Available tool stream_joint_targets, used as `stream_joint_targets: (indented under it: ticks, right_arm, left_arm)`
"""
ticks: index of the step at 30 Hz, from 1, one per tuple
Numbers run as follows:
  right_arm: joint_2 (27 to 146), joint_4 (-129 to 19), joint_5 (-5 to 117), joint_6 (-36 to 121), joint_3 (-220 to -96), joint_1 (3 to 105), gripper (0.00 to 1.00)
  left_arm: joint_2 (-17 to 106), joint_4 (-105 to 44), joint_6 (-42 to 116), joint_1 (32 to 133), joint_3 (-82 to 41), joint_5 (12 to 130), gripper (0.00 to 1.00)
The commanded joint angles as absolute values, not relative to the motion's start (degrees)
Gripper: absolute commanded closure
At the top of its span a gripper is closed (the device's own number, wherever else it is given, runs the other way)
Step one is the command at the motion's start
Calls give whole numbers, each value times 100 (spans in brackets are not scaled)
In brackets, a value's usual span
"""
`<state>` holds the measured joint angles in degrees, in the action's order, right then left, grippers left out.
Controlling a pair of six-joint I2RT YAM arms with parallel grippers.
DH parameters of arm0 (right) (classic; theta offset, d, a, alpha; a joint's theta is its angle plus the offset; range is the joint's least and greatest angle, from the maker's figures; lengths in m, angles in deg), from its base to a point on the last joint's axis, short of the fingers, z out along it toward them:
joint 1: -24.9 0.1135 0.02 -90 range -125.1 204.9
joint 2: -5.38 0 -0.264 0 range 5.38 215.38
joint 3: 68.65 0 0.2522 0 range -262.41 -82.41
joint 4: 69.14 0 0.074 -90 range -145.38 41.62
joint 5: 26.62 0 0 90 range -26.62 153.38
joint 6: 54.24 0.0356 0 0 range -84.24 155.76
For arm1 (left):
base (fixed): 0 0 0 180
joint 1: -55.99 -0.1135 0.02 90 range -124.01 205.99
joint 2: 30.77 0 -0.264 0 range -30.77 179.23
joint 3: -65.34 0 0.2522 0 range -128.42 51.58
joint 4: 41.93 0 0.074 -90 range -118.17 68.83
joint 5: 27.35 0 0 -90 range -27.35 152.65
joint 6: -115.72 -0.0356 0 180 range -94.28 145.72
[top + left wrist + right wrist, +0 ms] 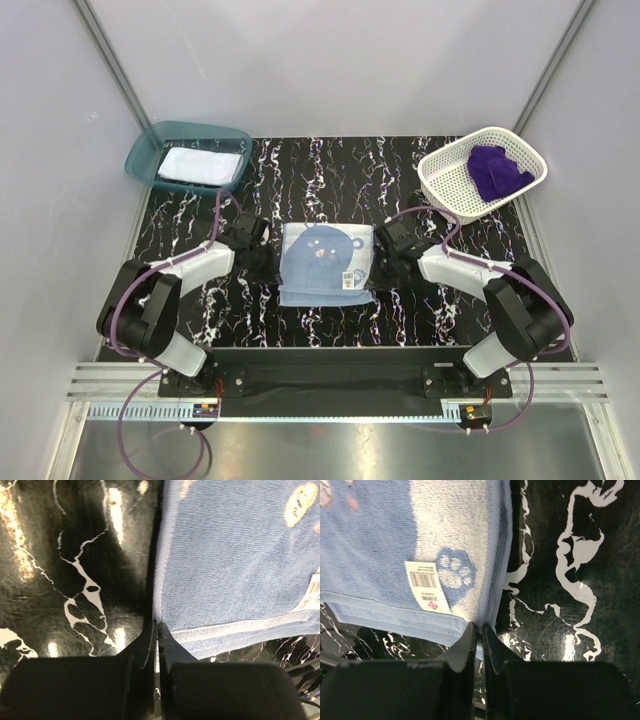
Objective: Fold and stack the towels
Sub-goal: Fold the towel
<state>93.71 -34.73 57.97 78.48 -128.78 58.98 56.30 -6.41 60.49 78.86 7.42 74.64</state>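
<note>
- Top external view: the blue towel (322, 262) lies flat on the table (300, 170) between the two arms; the white towel (200, 163) sits in the teal bin (140, 160) at the far left and the purple towel (497, 170) in the white basket (440, 180) at the far right, both well apart from it.
- Left wrist view: the left gripper (156, 626) has its fingers pressed together on the towel's left edge by the near corner; only a thin sliver of hem seems caught, so a lift could pull it free.
- Right wrist view: the right gripper (480, 627) is all but closed on the right edge, with cloth showing between the fingers; the bite is just as thin and carries the same risk.
- If one side slips while the other holds, the towel would likely swing and bunch; the fold would come out skewed.
- If the arms rise or travel unevenly, the cloth could drag over the table; the crease would twist.
</note>
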Motion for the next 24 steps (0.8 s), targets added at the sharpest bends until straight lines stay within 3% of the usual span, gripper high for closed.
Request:
stream_joint_targets:
  ticks: [1, 2, 8, 12, 17, 20, 24]
  right_arm:
    - [9151, -3314, 5987, 7742, -13171, 5953, 89]
    - [9160, -3297, 6004, 7742, -13172, 5953, 83]
    - [9168, -3340, 6013, 7724, -13119, 5953, 84]
    - [9256, -3341, 6004, 7698, -13119, 5953, 76]
    - [9292, -3349, 6031, 7645, -13119, 5961, 84]
    - [9344, -3358, 6013, 7619, -13136, 5961, 96]
    - [9379, -3393, 5978, 7627, -13180, 5961, 100]
  left_arm:
    - [5413, -260, 6000, 8024, 299, 7127, 100]
    - [5396, -207, 5991, 8094, 254, 7100, 100]
    - [5430, -39, 6000, 8262, 44, 7021, 100]
    - [5492, -22, 6000, 8288, -9, 7056, 100]
    - [5518, 48, 5939, 8323, -71, 6994, 100]
    - [5580, 75, 5895, 8323, -98, 6994, 92]
    - [5598, 22, 5886, 8323, -45, 7012, 87]
